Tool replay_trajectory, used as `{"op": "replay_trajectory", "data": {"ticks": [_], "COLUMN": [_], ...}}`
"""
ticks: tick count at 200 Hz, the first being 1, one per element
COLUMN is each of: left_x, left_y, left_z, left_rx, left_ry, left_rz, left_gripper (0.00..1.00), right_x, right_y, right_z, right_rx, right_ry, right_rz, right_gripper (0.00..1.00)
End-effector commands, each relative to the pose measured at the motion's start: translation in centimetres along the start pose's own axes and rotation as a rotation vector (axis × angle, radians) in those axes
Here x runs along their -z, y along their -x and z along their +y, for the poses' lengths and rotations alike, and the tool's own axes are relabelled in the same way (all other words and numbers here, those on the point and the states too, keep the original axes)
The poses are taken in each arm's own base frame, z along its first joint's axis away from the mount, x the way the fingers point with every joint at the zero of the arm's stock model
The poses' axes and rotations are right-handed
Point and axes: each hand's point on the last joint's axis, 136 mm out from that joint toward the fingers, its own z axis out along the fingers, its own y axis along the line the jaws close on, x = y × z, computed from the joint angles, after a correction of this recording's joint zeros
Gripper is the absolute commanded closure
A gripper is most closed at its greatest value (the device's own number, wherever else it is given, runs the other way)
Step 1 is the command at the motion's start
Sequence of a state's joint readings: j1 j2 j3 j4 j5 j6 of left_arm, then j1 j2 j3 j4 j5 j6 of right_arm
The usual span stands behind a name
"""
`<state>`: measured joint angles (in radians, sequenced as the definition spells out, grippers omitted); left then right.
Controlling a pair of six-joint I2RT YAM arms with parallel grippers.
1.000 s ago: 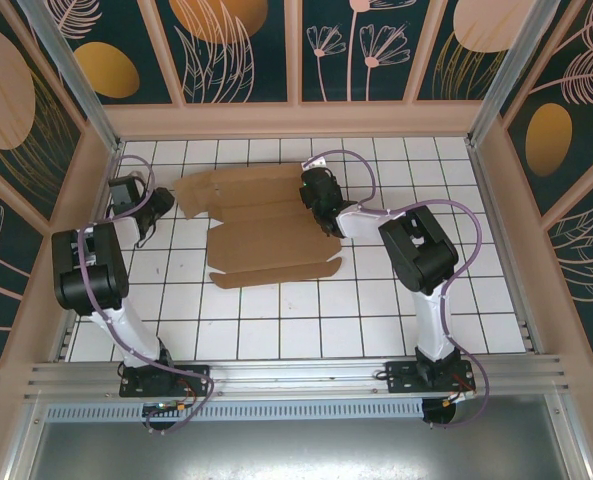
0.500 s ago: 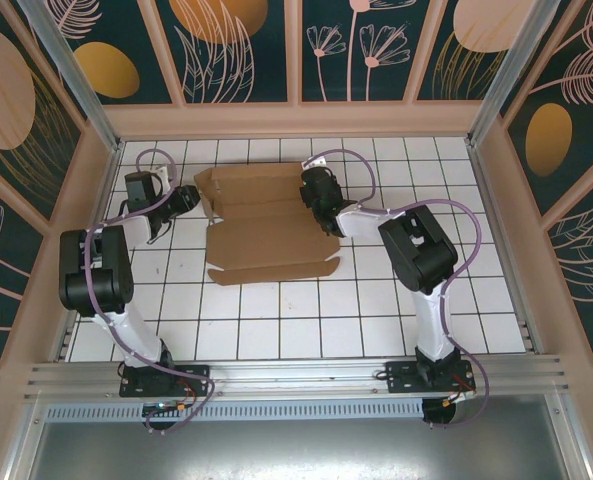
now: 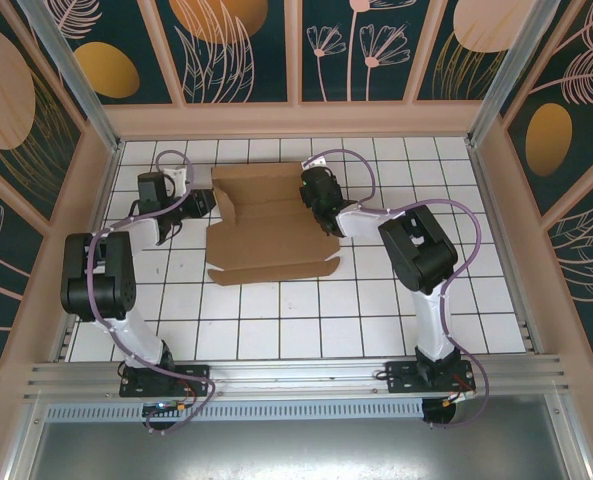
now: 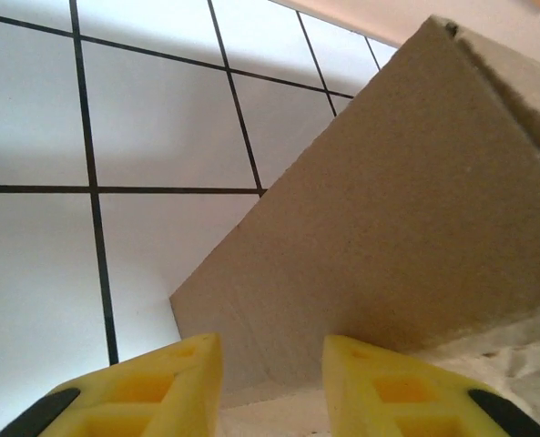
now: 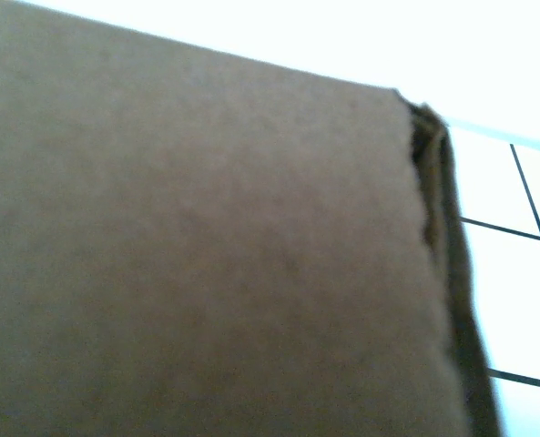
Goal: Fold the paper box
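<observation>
The paper box point(image 3: 266, 238) is a flat brown cardboard sheet lying mid-table, with its left flap point(image 3: 223, 203) standing up. My left gripper point(image 3: 207, 204) is pressed against that flap from the left. In the left wrist view its yellow fingers point(image 4: 171, 375) stand apart, and the flap point(image 4: 388, 218) rises just ahead of them with nothing clamped between. My right gripper point(image 3: 315, 190) is closed on the cardboard at the sheet's back right corner. In the right wrist view cardboard point(image 5: 206, 255) sits so close that it hides the fingers.
White tiled floor point(image 3: 276, 320) lies open in front of the sheet and to its right. Pink frame walls point(image 3: 296, 118) and metal posts close in the back and both sides. A metal rail point(image 3: 296, 375) runs along the near edge by the arm bases.
My left gripper has swept right and the sheet's left flaps, flat a second ago, have folded upward and inward. The right arm has not moved.
</observation>
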<state>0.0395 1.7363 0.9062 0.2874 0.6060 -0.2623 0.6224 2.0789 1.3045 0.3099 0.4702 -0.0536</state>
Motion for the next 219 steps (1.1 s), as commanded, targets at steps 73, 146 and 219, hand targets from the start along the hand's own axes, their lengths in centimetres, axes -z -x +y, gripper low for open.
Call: {"op": "replay_trajectory", "data": {"ticks": [73,146,219], "left_x": [2.5,-0.2,-0.9], "left_y": [0.8,-0.6,3.4], "left_z": [-4.3,-3.4,-0.5], "left_rx": [-0.213,-0.272,-0.332], "left_ry": [-0.021,0.052,0.291], "left_rz": [-0.057,0.035,-0.053], "left_gripper": [0.70,0.58,0.51], "right_x": [-0.9,-0.9,-0.8], "right_y": [-8.7,-8.8,-8.7], "right_z": [1.0,1.1,1.1], "right_rx": [0.191,0.194,0.194], "right_ry": [0.030,0.032,0.033], "right_rz": [0.248,0.250,0.247], "right_gripper": [1.00,1.00,1.00]}}
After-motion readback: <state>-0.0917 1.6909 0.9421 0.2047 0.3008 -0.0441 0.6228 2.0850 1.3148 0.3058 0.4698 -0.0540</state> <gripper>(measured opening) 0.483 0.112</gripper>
